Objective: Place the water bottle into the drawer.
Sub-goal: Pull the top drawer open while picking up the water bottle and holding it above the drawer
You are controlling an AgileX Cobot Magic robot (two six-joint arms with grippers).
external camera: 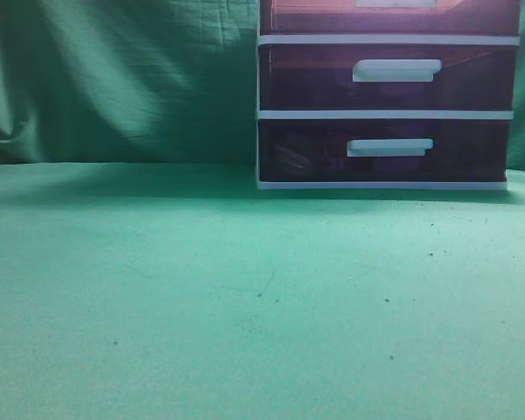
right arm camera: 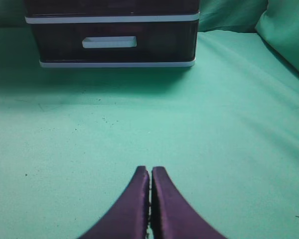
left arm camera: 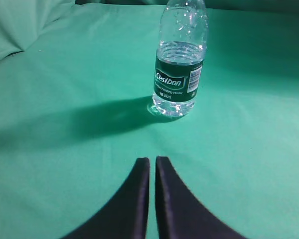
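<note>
Both claws sit pinched shut w/ nothing in them, parked low over bench [left arm camera: 55, 149]: left claw [left arm camera: 152, 164], right claw [right arm camera: 150, 172]. Drawer [external camera: 315, 16] looks closed, far ahead of my right claw. Water bottle [left arm camera: 179, 64] stands upright just ahead of left claw, slightly right, so I'd judge left grabs it.

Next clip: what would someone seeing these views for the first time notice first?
Probably the white-framed drawer unit at the back right of the green cloth table, its reddish-pink top drawer cut off by the frame edge above two darker ones. Next, the water bottle standing upright, alone, ahead of the closed left hand. The right hand, also closed, faces the unit.
</note>
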